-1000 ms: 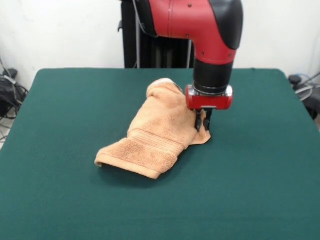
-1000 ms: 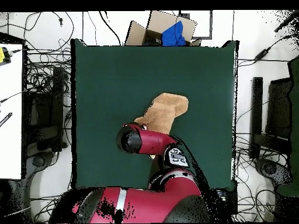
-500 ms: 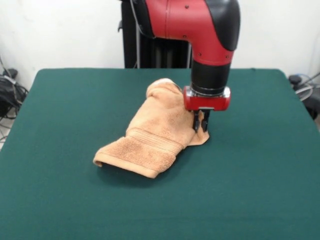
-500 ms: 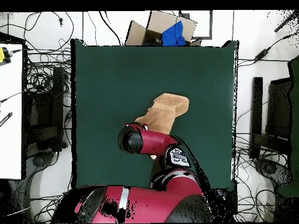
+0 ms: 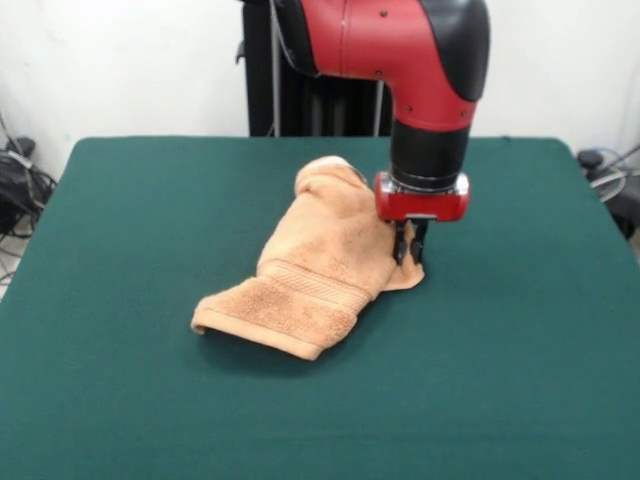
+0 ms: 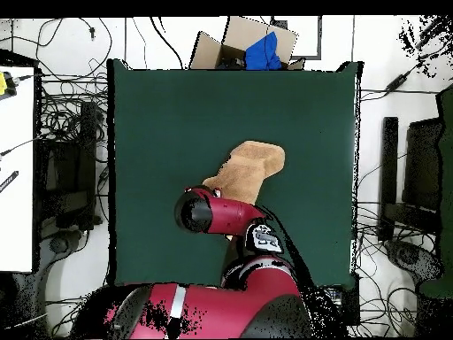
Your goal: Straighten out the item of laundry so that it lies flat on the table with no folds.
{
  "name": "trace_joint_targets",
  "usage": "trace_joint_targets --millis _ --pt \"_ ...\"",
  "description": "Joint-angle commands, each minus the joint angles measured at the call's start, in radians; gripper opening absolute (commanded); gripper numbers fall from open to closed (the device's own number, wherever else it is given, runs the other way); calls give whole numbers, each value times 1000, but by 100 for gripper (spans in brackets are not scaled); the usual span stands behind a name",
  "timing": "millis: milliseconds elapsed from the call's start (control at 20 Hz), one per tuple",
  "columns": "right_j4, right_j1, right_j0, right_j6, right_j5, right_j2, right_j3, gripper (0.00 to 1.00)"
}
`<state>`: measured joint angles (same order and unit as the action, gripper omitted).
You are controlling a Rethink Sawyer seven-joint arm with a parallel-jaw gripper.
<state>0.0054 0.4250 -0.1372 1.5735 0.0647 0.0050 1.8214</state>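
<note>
Green felt covers the table (image 5: 120, 400), and the towel (image 5: 310, 270) lies bunched and folded near its middle, one banded end toward the camera and a rolled hump at the far end. I have the gripper (image 5: 408, 250) down at the towel's right edge with its tips close together on a corner flap, apparently pinching it, though I can't see the cloth between them clearly. I judge this the grasp step; next I need to lift slightly and drag that corner outward, away from the bunch, to open the fold.

one towel (image 5: 320, 260), one table (image 5: 520, 350), one arm (image 5: 400, 50)
</note>
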Motion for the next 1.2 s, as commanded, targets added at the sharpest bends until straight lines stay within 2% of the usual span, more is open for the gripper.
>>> trace_joint_targets --millis 50,700,1200 --pt "82 -51 54 245 -29 43 -44 0" --pt "160 -60 113 270 -55 36 -29 0" --pt "194 -65 130 262 -68 34 -25 0"
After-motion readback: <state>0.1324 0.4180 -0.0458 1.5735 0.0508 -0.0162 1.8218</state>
